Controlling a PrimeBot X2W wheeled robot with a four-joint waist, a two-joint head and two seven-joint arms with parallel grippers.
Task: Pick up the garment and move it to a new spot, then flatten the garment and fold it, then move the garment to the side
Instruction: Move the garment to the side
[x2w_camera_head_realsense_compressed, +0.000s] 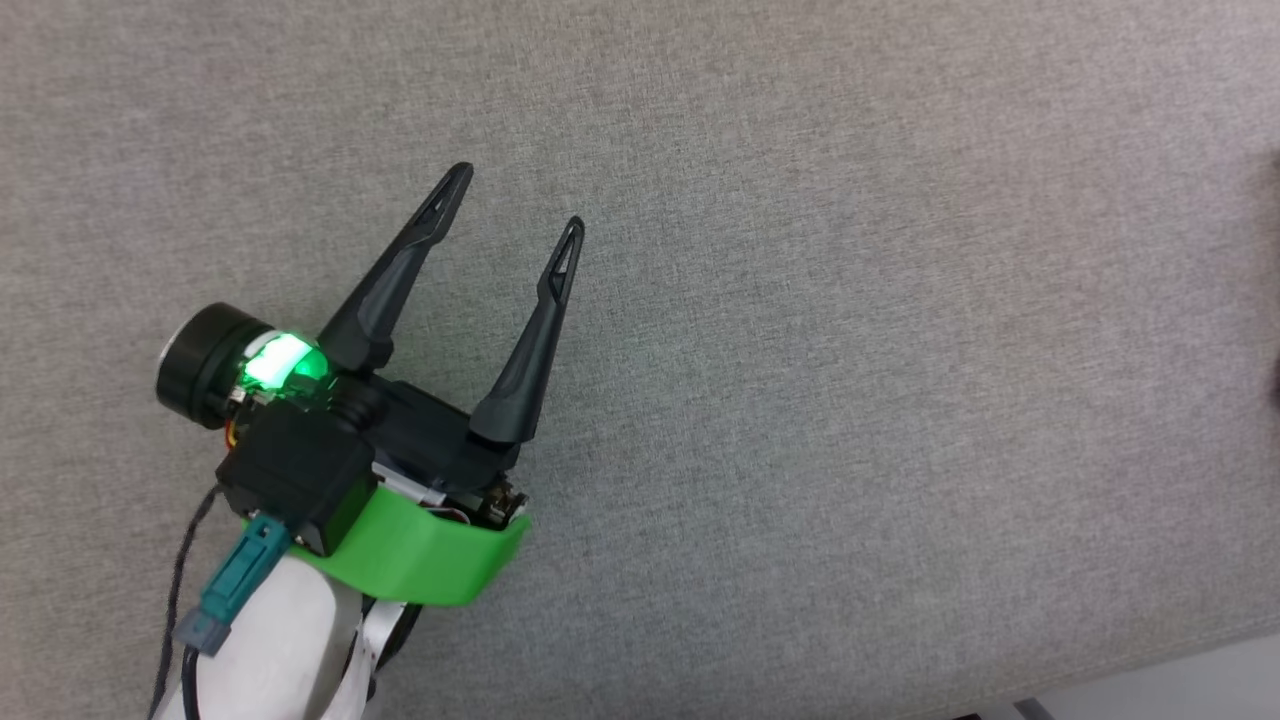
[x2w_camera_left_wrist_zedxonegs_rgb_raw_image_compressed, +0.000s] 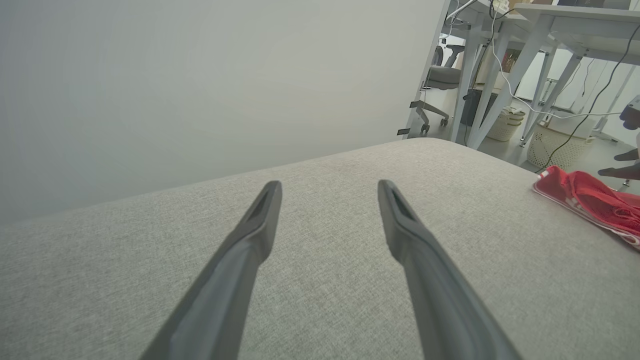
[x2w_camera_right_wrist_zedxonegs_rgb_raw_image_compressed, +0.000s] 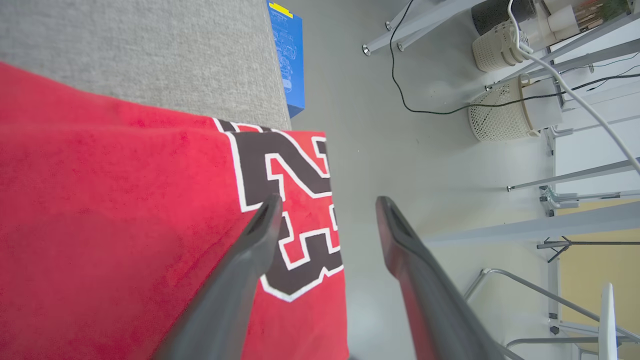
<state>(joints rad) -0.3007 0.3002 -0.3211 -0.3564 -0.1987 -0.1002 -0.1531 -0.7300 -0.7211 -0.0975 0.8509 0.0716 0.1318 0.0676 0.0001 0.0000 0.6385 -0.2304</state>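
Hanging spread wide over the red jersey (x2w_camera_right_wrist_zedxonegs_rgb_raw_image_compressed: 125, 210) at the edge of the grey cushion (x2w_camera_right_wrist_zedxonegs_rgb_raw_image_compressed: 150, 45), the right gripper (x2w_camera_right_wrist_zedxonegs_rgb_raw_image_compressed: 329, 199) straddles the hem — the left gripper (x2w_camera_head_realsense_compressed: 518, 196), equally wide, hovers empty.

Head: down on grey fabric-covered table (x2w_camera_head_realsense_compressed: 850, 350).
Left wrist: low along it.
Right wrist: close above red jersey garment (x2w_camera_right_wrist_zedxonegs_rgb_raw_image_compressed: 125, 225).
Shared: table.

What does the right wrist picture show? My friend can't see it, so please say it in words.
A red shirt with a black 23 lies on a grey cushion, its edge seeming to reach past the cushion's end over the floor. The right gripper is open above that edge, one finger over the 23.
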